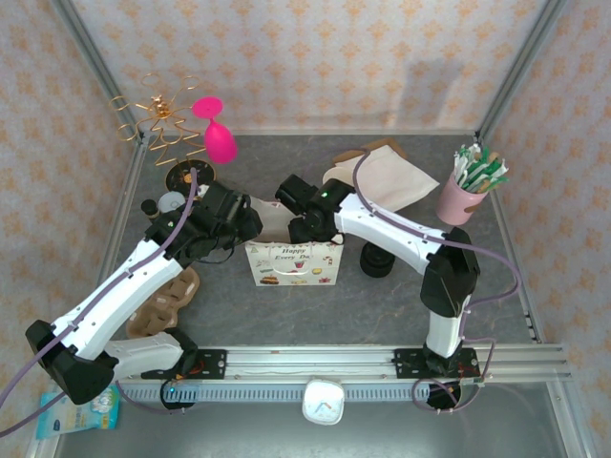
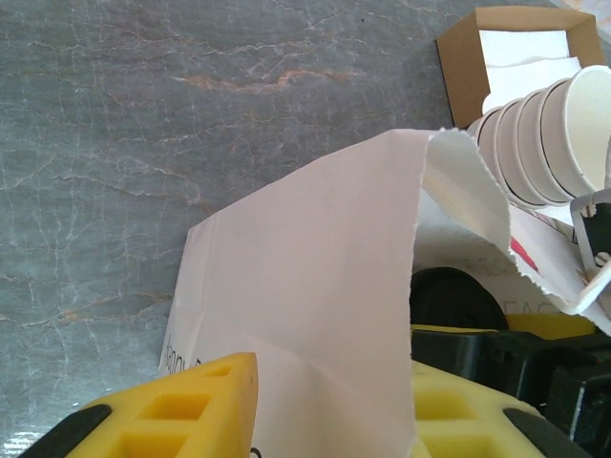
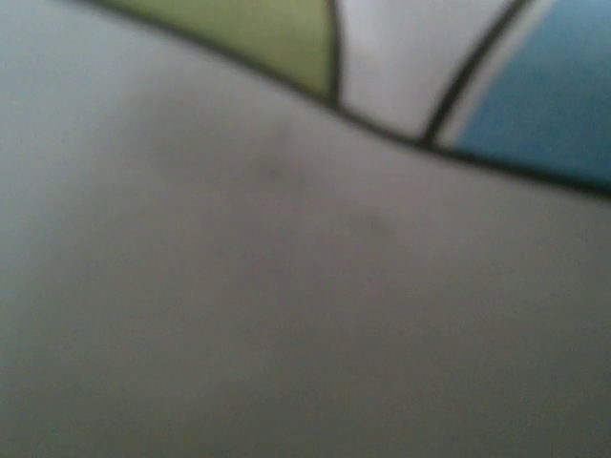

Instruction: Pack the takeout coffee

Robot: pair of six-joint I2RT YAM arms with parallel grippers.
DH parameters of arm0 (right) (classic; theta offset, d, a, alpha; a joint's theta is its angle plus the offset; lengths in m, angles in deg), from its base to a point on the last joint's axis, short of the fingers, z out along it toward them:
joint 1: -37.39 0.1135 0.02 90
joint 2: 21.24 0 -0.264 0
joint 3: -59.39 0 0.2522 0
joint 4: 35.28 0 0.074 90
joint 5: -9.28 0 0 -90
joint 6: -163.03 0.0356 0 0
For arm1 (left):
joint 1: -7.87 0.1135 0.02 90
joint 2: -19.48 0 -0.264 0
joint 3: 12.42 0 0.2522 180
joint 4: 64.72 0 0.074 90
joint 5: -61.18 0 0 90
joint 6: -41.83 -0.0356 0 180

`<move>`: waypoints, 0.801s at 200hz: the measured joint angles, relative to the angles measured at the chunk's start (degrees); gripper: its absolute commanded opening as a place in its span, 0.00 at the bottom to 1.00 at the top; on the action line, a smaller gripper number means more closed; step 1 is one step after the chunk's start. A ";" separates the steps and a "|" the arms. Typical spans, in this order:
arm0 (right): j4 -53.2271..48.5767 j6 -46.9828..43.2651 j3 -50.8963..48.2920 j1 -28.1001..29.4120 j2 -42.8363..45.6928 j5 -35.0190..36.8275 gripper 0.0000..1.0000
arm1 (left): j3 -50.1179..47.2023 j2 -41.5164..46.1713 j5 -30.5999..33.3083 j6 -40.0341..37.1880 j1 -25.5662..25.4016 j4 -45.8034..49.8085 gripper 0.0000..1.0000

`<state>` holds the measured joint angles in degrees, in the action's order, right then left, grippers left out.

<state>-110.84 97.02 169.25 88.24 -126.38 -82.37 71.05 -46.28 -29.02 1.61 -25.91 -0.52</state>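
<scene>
A white gift bag (image 1: 293,264) printed "Happy Every Day" stands at the table's middle. My left gripper (image 1: 252,225) is at its left end. In the left wrist view its yellow fingers (image 2: 181,410) stand either side of the bag's white wall (image 2: 315,277), not shut on it. My right gripper (image 1: 302,229) reaches down into the bag's mouth from behind, its fingers hidden. The right wrist view is a grey blur with green, white and blue patches. The takeout coffee is hidden. A dark rounded shape (image 2: 456,298) sits inside the bag; I cannot tell what it is.
A stack of black lids (image 1: 377,260) stands right of the bag. A stack of lidless cream cups (image 2: 549,129) lies beside a brown carton (image 2: 460,52). A pink cup of sachets (image 1: 465,194) is at the right, a brown cup carrier (image 1: 168,303) at the left.
</scene>
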 measured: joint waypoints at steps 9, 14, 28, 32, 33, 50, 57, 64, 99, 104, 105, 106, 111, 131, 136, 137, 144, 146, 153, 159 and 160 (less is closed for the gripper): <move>0.59 0.00 -0.39 0.00 0.07 0.17 0.73 | 0.00 0.00 0.20 -0.02 0.00 0.04 0.35; 0.83 0.00 -0.63 0.00 0.13 0.20 0.73 | 0.00 0.00 0.28 -0.17 0.00 0.07 0.35; 1.66 -0.02 -1.33 0.00 0.46 0.22 0.73 | 0.00 0.00 0.35 -0.20 0.00 0.07 0.35; 1.90 -0.02 -1.51 0.00 0.55 0.24 0.73 | 0.00 -0.02 0.37 -0.20 0.00 0.09 0.35; 1.92 -0.02 -1.55 0.00 0.57 0.24 0.73 | 0.00 -0.02 0.39 -0.20 0.00 0.07 0.35; 2.80 -0.02 -2.23 0.00 0.87 0.35 0.73 | 0.00 -0.02 0.52 -0.22 0.00 0.07 0.35; 2.97 -0.02 -2.34 0.00 0.92 0.37 0.73 | 0.00 0.00 0.55 -0.24 0.00 0.07 0.36; 3.19 -0.02 -2.47 0.00 0.96 0.39 0.73 | 0.00 0.00 0.59 -0.33 0.00 0.09 0.37; 4.57 -0.04 -3.65 -0.02 1.40 0.46 0.74 | 0.13 -0.20 0.70 -0.37 0.00 0.22 0.39; 4.59 -0.04 -3.63 -0.02 1.40 0.46 0.74 | 0.24 -0.28 0.70 -0.37 0.00 0.31 0.39; 4.59 -0.04 -3.63 -0.02 1.40 0.46 0.74 | 0.26 -0.28 0.70 -0.37 0.00 0.31 0.39; 4.61 -0.07 -3.63 -0.02 1.40 0.46 0.74 | 0.31 -0.31 0.70 -0.37 0.00 0.33 0.39; 4.59 -0.07 -3.63 -0.02 1.40 0.46 0.75 | 0.37 -0.37 0.70 -0.37 0.00 0.33 0.39; 4.37 -0.02 -3.37 -0.02 1.40 0.44 0.77 | 0.55 -0.37 0.72 -0.37 0.00 0.37 0.39; 4.31 -0.02 -3.30 -0.02 1.40 0.42 0.77 | 0.59 -0.39 0.70 -0.37 0.00 0.39 0.39; 4.28 -0.02 -3.28 -0.02 1.40 0.39 0.77 | 0.61 -0.39 0.72 -0.37 0.00 0.42 0.39; 4.11 -0.02 -3.08 -0.02 1.38 0.37 0.78 | 0.66 -0.39 0.72 -0.37 0.00 0.50 0.39; 4.04 -0.02 -2.99 -0.02 1.40 0.37 0.78 | 0.66 -0.39 0.72 -0.37 0.00 0.50 0.39; 3.91 -0.02 -2.84 -0.02 1.40 0.35 0.79 | 0.66 -0.39 0.72 -0.37 0.00 0.57 0.40; 3.76 -0.02 -2.69 0.00 1.40 0.35 0.81 | 0.66 -0.39 0.72 -0.37 0.00 0.61 0.40; 3.74 -0.02 -2.69 -0.02 1.38 0.35 0.81 | 0.66 -0.39 0.72 -0.37 0.00 0.63 0.40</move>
<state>-107.10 97.00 166.56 88.22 -125.00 -82.02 71.71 -46.67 -28.30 1.23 -25.91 0.11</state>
